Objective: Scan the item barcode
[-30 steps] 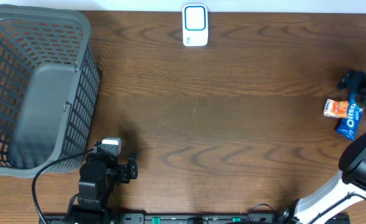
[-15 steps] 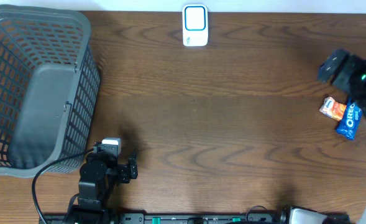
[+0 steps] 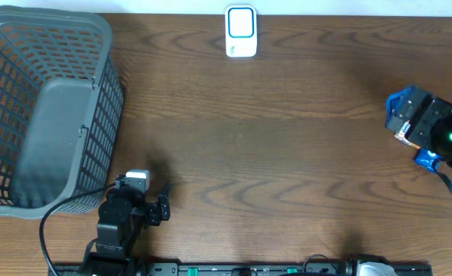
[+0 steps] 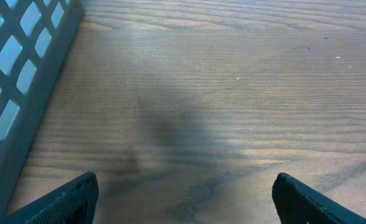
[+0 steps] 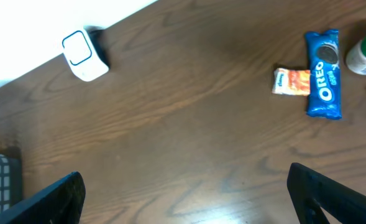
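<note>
The right gripper [image 5: 186,198] hangs spread wide; ahead to its right lies a blue OREO pack [image 5: 324,74] touching an orange sachet [image 5: 292,81]. The left gripper [image 4: 183,200] gapes too.

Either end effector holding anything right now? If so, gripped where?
Nothing held. Left end effector and right end effector both stand open and empty; Oreo pack and orange packet lie free on the table.

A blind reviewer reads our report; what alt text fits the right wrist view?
Looking down on a wooden table: a blue Oreo pack lies at upper right with a small orange-and-white packet beside it, and a white scanner stands at upper left. The open right gripper frames the bottom corners.
</note>
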